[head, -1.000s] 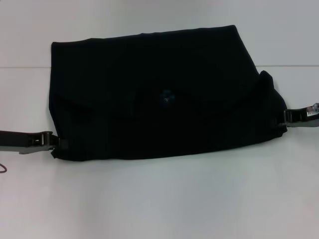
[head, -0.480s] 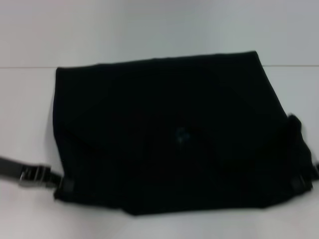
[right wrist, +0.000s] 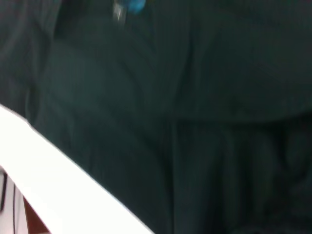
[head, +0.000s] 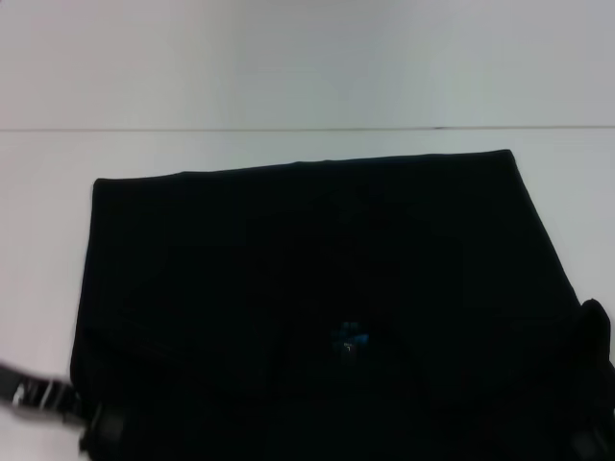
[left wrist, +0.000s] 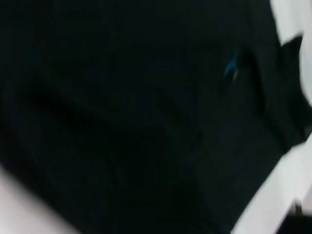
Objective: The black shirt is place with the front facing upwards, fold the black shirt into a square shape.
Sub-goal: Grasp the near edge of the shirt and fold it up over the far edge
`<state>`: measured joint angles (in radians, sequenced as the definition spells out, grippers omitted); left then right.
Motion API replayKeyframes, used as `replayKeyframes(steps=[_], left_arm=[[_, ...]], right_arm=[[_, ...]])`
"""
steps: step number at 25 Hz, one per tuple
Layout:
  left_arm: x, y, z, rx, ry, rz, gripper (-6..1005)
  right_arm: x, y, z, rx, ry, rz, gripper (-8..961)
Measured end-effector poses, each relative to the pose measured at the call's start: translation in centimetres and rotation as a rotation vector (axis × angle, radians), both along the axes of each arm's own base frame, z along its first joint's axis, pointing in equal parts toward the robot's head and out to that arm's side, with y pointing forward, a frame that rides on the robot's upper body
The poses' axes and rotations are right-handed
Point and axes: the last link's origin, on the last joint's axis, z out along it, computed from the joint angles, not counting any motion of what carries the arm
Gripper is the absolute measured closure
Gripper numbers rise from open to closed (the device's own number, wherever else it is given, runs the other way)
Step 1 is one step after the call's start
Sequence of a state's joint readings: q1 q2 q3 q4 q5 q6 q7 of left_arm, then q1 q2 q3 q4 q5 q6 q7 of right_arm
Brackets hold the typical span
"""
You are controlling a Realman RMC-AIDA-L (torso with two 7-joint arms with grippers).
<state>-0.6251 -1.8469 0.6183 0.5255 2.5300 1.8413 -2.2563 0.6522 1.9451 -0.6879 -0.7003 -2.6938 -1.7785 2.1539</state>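
Your black shirt (head: 317, 307) now fills the lower part of the head view, a wide dark slab with a straight far edge and its small blue neck label (head: 350, 338) showing near the middle. Half a second ago it sat higher and smaller in that view, and a second ago higher again, so the cloth has been drawn steadily toward the robot's body across the white surface (head: 288, 77). The near edge has run off the bottom of the view, so you cannot check how square the fold is from here; I'd judge this a drag to reposition an already folded shirt, not a fresh fold.

The left gripper (head: 96, 427) sits at the shirt's near left corner, touching the cloth, and has come down and in with it. The right gripper (head: 588, 444) is at the near right corner, beside a raised bunch of fabric. Both look clamped on their corners, since the cloth travels with them, though the fingers themselves are barely visible. Both wrist views show dark fabric close up, the label and some of the white surface.
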Motion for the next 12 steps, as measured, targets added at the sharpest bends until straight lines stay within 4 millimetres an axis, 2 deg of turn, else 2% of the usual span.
replayKeyframes(steps=[6, 9, 12], left_arm=[[1.2, 4.8, 2.7, 0.324, -0.086, 0.031, 970], [1.0, 6.7, 3.7, 0.482, -0.108, 0.081, 970], [0.1, 8.1, 4.0, 0.634, -0.122, 0.147, 970]], right_arm=[[-1.7, 4.4, 3.1, 0.286, 0.163, -0.089, 830], [-2.6, 6.4, 4.3, 0.422, 0.282, -0.147, 831], [-2.7, 8.4, 4.4, 0.567, 0.348, -0.197, 832]])
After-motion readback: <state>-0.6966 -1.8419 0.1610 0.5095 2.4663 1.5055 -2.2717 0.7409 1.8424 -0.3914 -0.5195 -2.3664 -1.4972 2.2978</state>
